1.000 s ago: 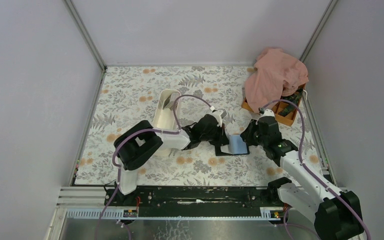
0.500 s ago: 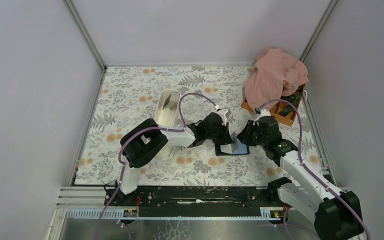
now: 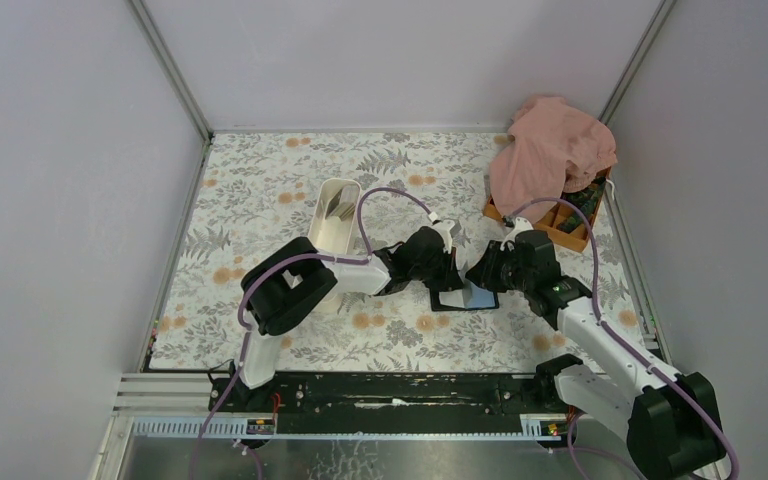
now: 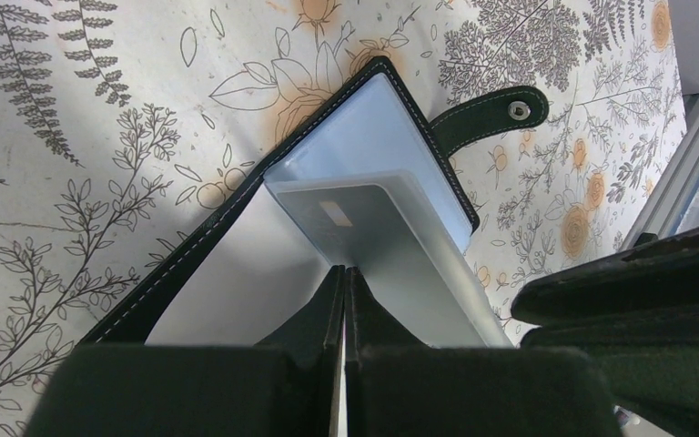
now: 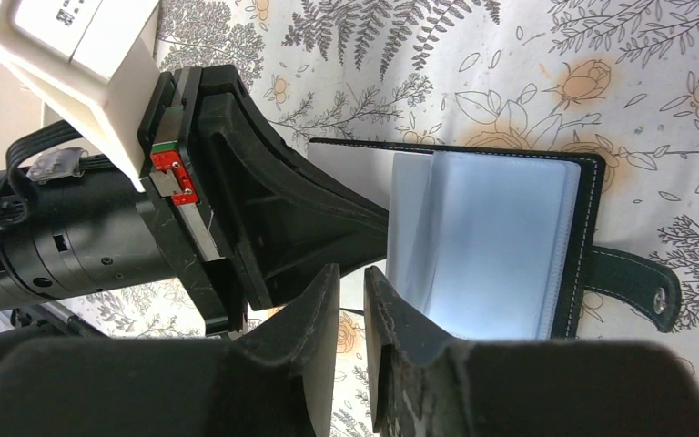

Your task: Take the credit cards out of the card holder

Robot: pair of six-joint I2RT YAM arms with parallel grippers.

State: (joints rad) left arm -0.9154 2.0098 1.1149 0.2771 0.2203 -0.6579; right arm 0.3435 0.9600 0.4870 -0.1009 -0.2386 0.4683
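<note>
Tightly closed, my left pincer (image 4: pixel 344 271) noses into the one unfolded card holder (image 5: pixel 510 228) at mid-table. My right pincer (image 5: pixel 352 273) stands narrowly parted just beside it.
One card (image 4: pixel 346 218) shows in a clear sleeve at my left tips; whether I pinch that sleeve I cannot tell. One snap strap (image 4: pixel 487 114) lies flat. Outward: one white tray (image 3: pixel 332 225) on the left, one orange box (image 3: pixel 560 225) under one pink cloth (image 3: pixel 550 150) far right. Floral table cover (image 3: pixel 260 180), grey walls (image 3: pixel 410 60).
</note>
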